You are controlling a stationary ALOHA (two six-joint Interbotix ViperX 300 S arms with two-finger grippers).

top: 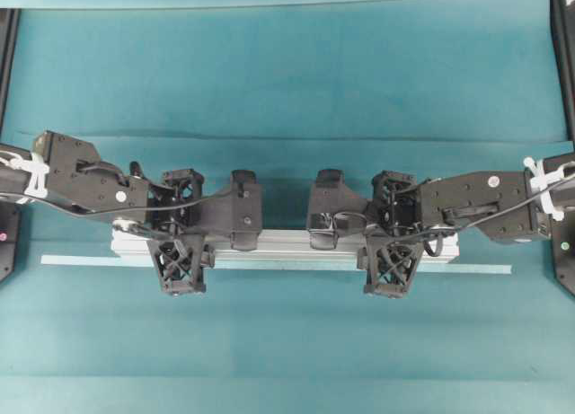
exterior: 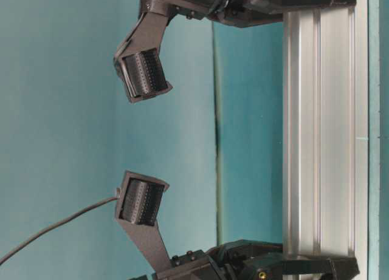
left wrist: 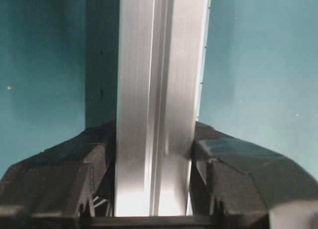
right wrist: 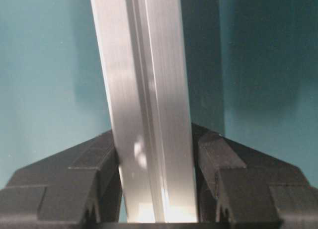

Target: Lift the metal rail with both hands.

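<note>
Aluminium rail: metal rail (top: 287,245) lies left-right, spanning both arms
Left gripper (top: 182,237): clamped on rail
Right gripper (top: 391,239): clamped on rail

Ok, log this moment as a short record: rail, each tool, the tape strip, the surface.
rail: metal rail, silver grooved bar lying crosswise in the overhead view
left tool: left tool astride the rail near its left end, fingers against both sides, shut on it
right tool: right tool astride the rail near its right end, fingers against both sides, shut on it
tape strip: pale-teal tape strip parallel to the rail, on its near side
surface: teal table cover
lifted: cannot tell
</note>
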